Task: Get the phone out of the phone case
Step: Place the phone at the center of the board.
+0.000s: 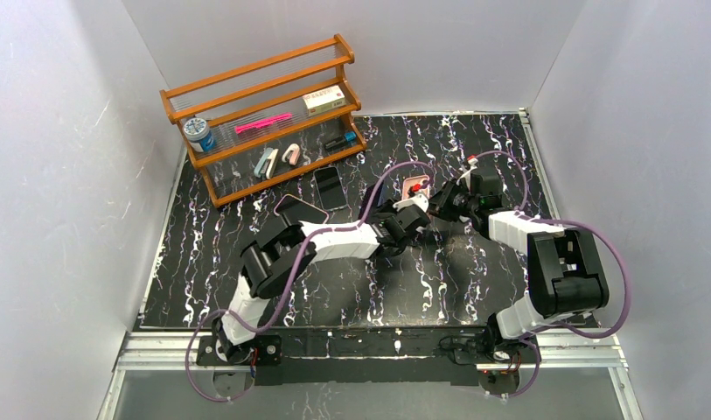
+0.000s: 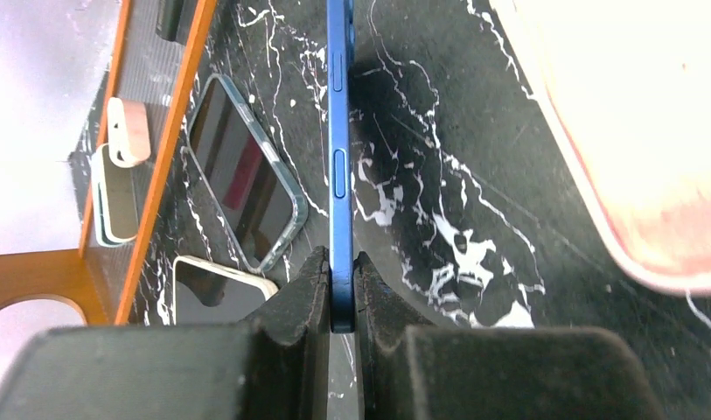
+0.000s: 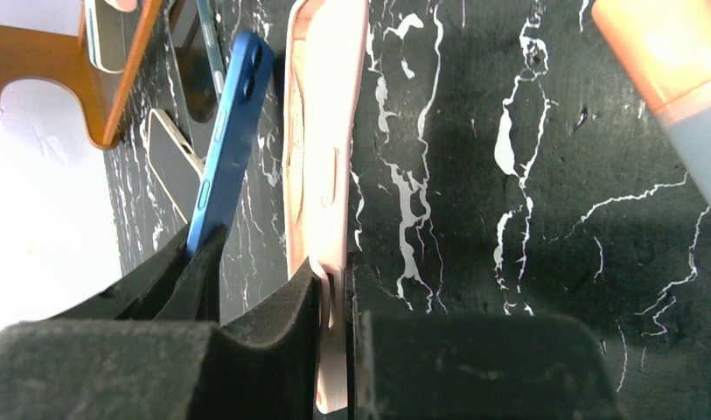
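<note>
My left gripper [image 2: 341, 302] is shut on the bottom edge of a blue phone [image 2: 338, 131], held edge-on above the black marble table; the phone also shows in the right wrist view [image 3: 225, 131]. My right gripper [image 3: 334, 297] is shut on the wall of an empty pink phone case [image 3: 321, 157], which stands beside the phone and apart from it. In the top view the pink case [image 1: 415, 185] is at mid-table between the left gripper [image 1: 410, 208] and the right gripper [image 1: 443, 199]. The phone is outside the case.
A wooden rack [image 1: 264, 114] with small items stands at the back left. A black phone [image 1: 329, 187] and a cased phone [image 1: 299, 209] lie on the table in front of it. White walls close in both sides.
</note>
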Robot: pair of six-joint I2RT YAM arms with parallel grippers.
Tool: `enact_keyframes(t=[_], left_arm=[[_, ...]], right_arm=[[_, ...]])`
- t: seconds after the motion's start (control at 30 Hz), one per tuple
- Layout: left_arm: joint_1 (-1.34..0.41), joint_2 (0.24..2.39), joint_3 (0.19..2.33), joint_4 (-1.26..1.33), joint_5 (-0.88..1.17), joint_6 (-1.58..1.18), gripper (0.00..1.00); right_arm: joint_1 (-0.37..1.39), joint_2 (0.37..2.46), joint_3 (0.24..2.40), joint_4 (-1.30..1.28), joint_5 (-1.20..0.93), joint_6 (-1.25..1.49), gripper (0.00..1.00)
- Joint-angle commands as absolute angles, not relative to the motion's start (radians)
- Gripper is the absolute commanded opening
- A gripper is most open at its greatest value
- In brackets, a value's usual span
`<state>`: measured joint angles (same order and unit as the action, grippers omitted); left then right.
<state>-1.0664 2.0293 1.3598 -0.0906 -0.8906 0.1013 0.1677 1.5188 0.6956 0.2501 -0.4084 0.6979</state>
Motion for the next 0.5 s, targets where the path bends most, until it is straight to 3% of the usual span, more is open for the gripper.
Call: enact_keyframes(t=[0.0,0.2,0.47], left_arm=[[-1.057,2.108,1.422,-0.052,-0.974,0.148,0.01],[-1.057,2.148,1.445,-0.071,-0.926,0.120,0.19],[-1.057,2.133,1.442,-0.075,-0.838,0.061,0.34]], right_arm=[[0.162,1.533,0.726,0.241,-0.453,0.650,0.01],[0.159,1.557,0.732,0.241,-0.473,0.628,0.01],[0.155,1.601,0.759,0.227,-0.489,0.609,0.01]])
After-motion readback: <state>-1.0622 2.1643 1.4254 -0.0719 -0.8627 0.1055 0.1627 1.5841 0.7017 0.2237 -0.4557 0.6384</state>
